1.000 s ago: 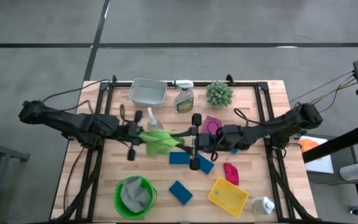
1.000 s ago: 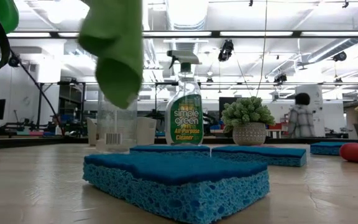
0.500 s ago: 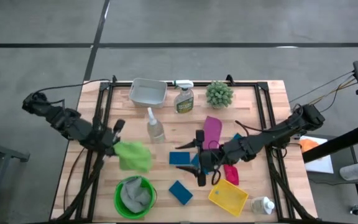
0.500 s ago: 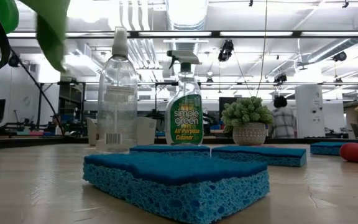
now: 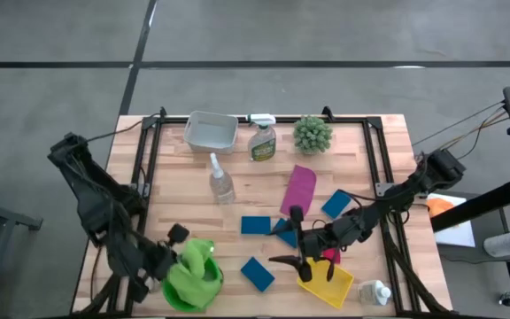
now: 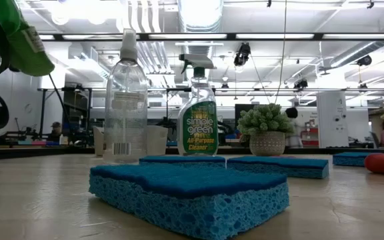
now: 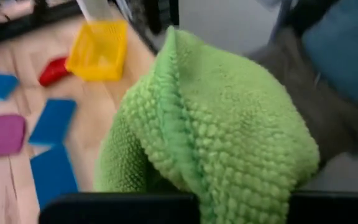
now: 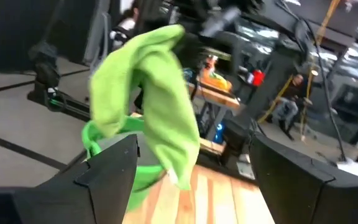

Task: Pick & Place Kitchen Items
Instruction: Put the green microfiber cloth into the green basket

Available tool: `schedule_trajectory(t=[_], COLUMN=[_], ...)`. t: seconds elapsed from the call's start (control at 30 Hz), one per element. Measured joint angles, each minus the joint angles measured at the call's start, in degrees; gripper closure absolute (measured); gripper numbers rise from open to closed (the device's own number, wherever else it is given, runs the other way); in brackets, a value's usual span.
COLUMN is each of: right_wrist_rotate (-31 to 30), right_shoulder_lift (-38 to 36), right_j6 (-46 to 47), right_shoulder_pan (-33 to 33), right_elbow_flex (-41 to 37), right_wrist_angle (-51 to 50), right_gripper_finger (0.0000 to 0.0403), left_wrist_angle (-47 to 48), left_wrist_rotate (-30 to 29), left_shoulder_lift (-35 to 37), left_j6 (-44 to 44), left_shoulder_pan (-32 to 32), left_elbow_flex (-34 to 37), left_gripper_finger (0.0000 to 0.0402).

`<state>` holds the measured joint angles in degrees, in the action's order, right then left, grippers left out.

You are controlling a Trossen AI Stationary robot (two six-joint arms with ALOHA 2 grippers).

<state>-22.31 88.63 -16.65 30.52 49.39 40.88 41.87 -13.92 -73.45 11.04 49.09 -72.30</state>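
Note:
My left gripper [image 5: 184, 257] is shut on a green cloth [image 5: 195, 270] above a green bowl [image 5: 172, 299] at the near left, which holds a grey cloth [image 7: 291, 87]. My right gripper [image 5: 290, 239] stands open over a blue sponge [image 5: 283, 232], with nothing between its fingers, beside a small red item [image 5: 328, 257] and a yellow basket [image 5: 324, 280]. Other blue sponges [image 5: 255, 225] [image 5: 257, 273] lie flat on the table. A pink cloth [image 5: 299, 188] lies spread out behind them. My left gripper holds the green cloth by its upper, bunched end [image 8: 166, 34]; the fingers show on both sides of the cloth in the left wrist view. It hangs slack below the gripper in several folds, over the green bowl. Whether its lower end [image 8: 179, 177] touches the bowl cannot be told.
A clear spray bottle [image 5: 220, 182], a green-labelled spray bottle [image 5: 262, 140], a potted plant [image 5: 312, 135] and a white tray [image 5: 211, 131] stand toward the far edge. A small white bottle [image 5: 374, 292] lies at the near right corner. People move in the room behind.
My left gripper has carried the green cloth from the table's middle toward the near left corner, to above the green bowl. My right gripper has drawn away from the cloth toward the near edge and now stands over the sponges.

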Motion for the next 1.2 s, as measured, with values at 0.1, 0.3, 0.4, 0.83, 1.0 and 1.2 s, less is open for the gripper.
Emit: schedule_trajectory(t=[0.1,0.3,0.4,0.83,1.0,1.2], right_wrist_rotate=[-0.98,-1.24,-1.24,-1.27,-1.27,-1.27], right_shoulder_lift=[-0.89,-1.14,-1.14,-1.14,-1.14,-1.14], right_j6=[1.70,2.07,2.08,2.98,3.20,3.24], right_shoulder_pan=[0.00,0.15,0.13,0.13,0.13,0.13], right_elbow_flex=[-1.61,-1.99,-1.99,-1.99,-1.99,-1.97], right_wrist_angle=[0.26,0.33,0.28,-0.52,-0.62,-0.65], right_gripper_finger=[0.0103,0.0103,0.0103,0.0103,0.0103,0.0103], left_wrist_angle=[6.68,14.43,16.90,16.45,16.41,16.24], left_wrist_rotate=[-0.05,-0.01,0.30,8.25,8.40,8.42], left_shoulder_lift=[-4.50,-9.87,-11.79,-21.80,-22.59,-20.57], left_j6=[1.92,6.79,8.71,6.93,6.00,5.88], left_shoulder_pan=[-0.07,-1.11,-1.51,-2.69,-2.74,-2.67], left_elbow_flex=[-2.70,-3.30,-3.09,-2.32,-2.31,-2.48], left_gripper_finger=[0.0401,0.0401,0.0401,0.0401,0.0361,0.0249])
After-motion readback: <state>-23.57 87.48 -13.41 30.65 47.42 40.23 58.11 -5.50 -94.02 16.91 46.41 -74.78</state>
